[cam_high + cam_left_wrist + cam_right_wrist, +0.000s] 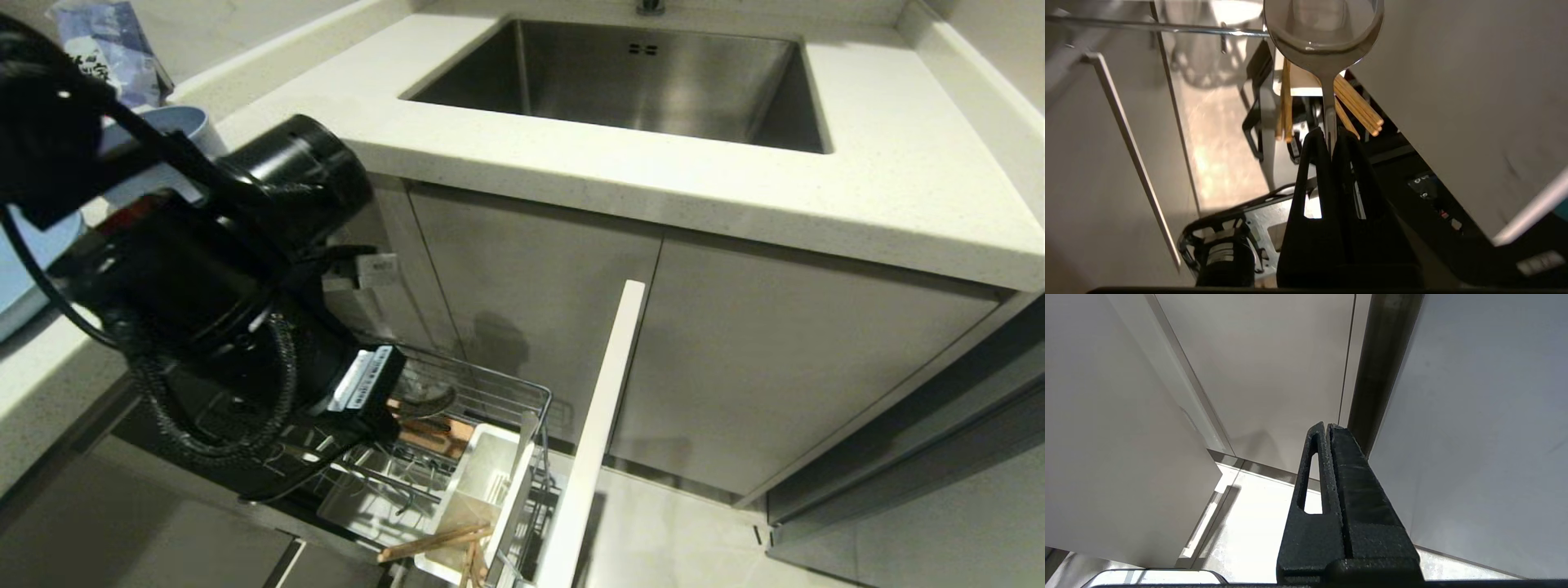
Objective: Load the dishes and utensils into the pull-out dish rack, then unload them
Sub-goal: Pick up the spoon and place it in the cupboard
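left gripper clenched on spoon handle | chopsticks just beyond

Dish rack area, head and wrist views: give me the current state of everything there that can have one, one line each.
pull-out dish rack: pulled out below the counter.
white caddy: in the rack, holding chopsticks.
chopsticks: leaning in the caddy, ends sticking out.
spoon: held by its handle.
left claw: shut on the spoon, over the rack.
right claw: shut, empty, parked by the cabinets.
sink: no dishes visible.
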